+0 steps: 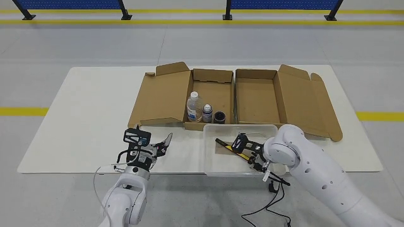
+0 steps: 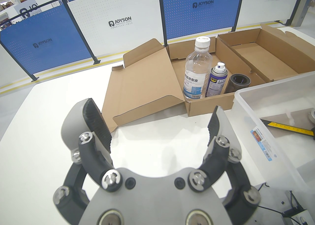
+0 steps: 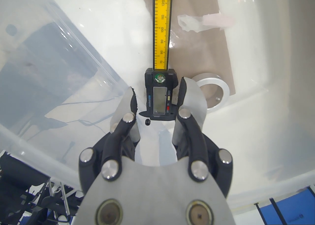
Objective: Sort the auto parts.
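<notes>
**In the clear bin (image 1: 208, 164) at the bench's (image 1: 82, 120) near edge: caliper pick in hand**

Your right claw (image 3: 158, 90) sits down inside the bin, narrowed to straddle the display head of the digital caliper (image 3: 160, 63). One pad looks to be touching it and the other shows a sliver of gap, so I judge the grip not yet made. The yellow beam runs away from the claw along the bin floor, and an aluminium ring (image 3: 221, 88) lies just beside the head.

Your left claw (image 2: 154, 107) hangs wide, holding nothing, over the bench on the bin's left side.

Behind the bin stand two open cardboard boxes. The left box (image 1: 211, 75) carries a clear bottle (image 1: 194, 106), a spray can (image 1: 207, 112) and a black cylinder (image 1: 219, 116) along its near wall. The right box (image 1: 255, 101) stands beside it.

Next, you'll likely need to:
- Close squarely on the head.
- Lift level so the long beam clears the rim and leaves the ring alone.
- Carry the caliper to a box; which one I cannot tell.
</notes>
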Controlling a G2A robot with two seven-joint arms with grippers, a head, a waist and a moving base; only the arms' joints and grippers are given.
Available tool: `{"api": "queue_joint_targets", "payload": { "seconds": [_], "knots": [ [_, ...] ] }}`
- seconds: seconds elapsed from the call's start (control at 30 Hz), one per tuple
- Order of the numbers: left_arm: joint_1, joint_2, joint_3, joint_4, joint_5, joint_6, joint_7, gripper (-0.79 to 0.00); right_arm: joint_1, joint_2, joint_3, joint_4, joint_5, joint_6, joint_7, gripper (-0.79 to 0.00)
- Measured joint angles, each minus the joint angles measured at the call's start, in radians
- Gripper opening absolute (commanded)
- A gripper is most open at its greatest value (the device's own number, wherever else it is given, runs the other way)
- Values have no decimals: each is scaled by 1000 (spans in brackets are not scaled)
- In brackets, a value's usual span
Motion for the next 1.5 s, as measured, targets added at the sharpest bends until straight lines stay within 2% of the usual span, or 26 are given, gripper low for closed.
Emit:
{"api": "queue_joint_targets", "payload": {
  "seconds": [0.33, 0.57, 0.7, 0.77, 0.8, 1.17, 1.5],
  "knots": [
    [0, 0, 0, 0, 0, 0, 0, 0, 28, -17, -35, 53, 9, -10, -11, -431],
    [0, 0, 0, 0, 0, 0, 0, 0, 40, -25, -51, 83, 15, -15, -16, -483],
    [0, 0, 0, 0, 0, 0, 0, 0, 45, -28, -55, 95, 17, -14, -16, -597],
    [0, 0, 0, 0, 0, 0, 0, 0, 47, -29, -56, 97, 17, -13, -16, -760],
    [0, 0, 0, 0, 0, 0, 0, 0, 48, -30, -55, 97, 17, -13, -16, -785],
    [0, 0, 0, 0, 0, 0, 0, 0, 21, -11, 1, 28, 37, -12, -37, -785],
    [0, 0, 0, 0, 0, 0, 0, 0, -70, 30, 121, -126, 51, 4, -77, -785]
  ]
}}
